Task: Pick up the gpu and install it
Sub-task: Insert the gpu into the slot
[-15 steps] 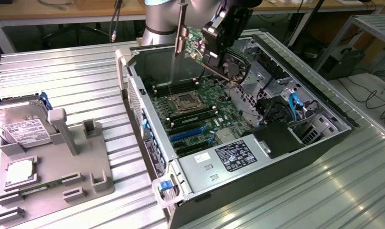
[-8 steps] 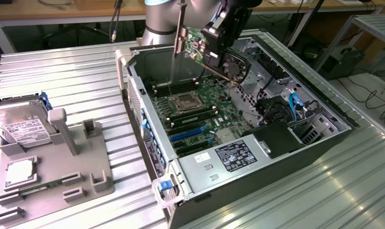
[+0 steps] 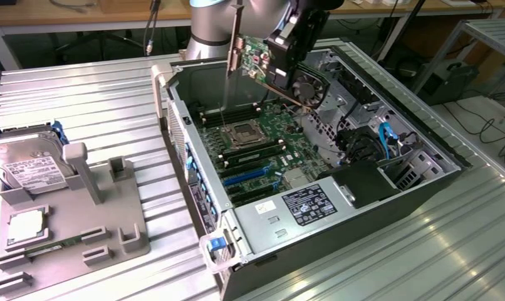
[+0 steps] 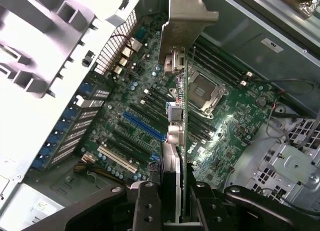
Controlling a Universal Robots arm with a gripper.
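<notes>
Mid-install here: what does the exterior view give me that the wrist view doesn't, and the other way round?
Exterior view: the hard drive in the grey fixture beside the open case, and the power supply. Wrist view: the gpu edge-on with its silver bracket, clamped in the gripper, and a white slot on the board. Both: the gpu held over the motherboard, the CPU socket and the blue slots.

The exterior view looked down at a steep angle from one side, some way back, over the ribbed grey metal table (image 3: 94, 100) and the open black computer case (image 3: 361, 251) lying on it. The wrist view sat close above the case's opening, facing down along the edge of the green gpu card (image 4: 187, 21). Both views shared the green motherboard (image 3: 269, 150) (image 4: 235, 136) and its long blue slot (image 3: 244, 177) (image 4: 142, 126).
</notes>
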